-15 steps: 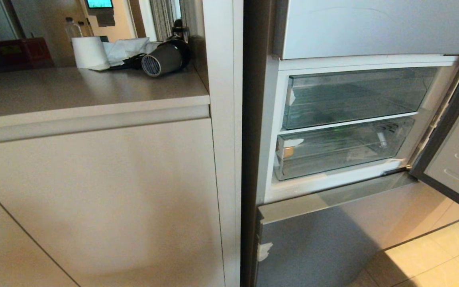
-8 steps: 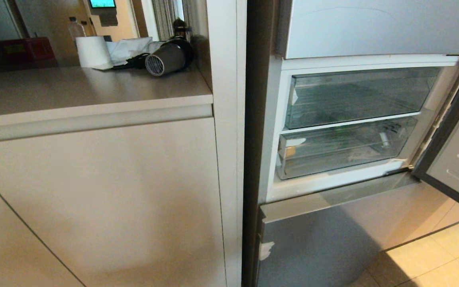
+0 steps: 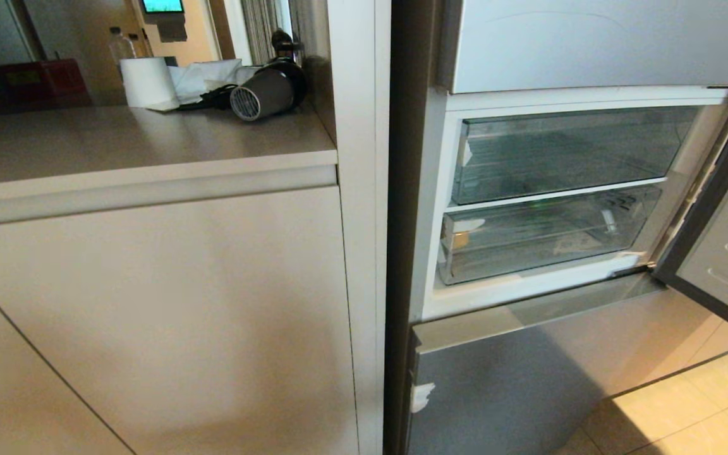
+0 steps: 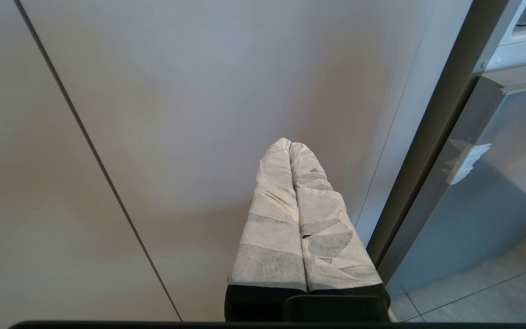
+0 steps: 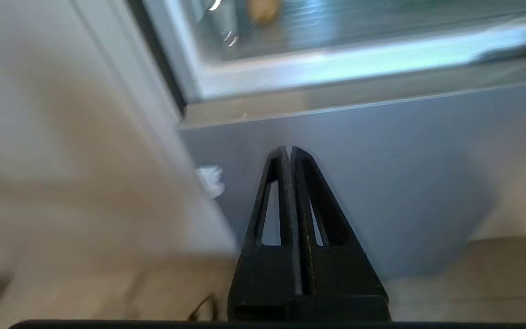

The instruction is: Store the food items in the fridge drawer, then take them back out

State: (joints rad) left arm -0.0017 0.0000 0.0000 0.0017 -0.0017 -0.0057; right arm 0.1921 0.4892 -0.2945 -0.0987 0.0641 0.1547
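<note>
Fridge drawer (image 3: 541,237) sat closed, lower of two clear bins behind opened fridge door (image 3: 727,234), tan lump (image 3: 459,240) inside at left end, right gripper (image 5: 289,153) pinched shut, empty, facing lower fridge panel (image 5: 381,183), left gripper (image 4: 290,145) closed, empty, facing cabinet door (image 4: 199,114)

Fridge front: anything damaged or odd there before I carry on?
Yes. The lower fridge door has a torn white scrap stuck on its left edge, like peeled tape or film. Nothing looks spilled, and both clear drawers sit straight.

Warm, dim indoor light; a sunlit patch on the floor (image 3: 705,404) at lower right of the head view. Right wrist view is motion-blurred throughout.
</note>
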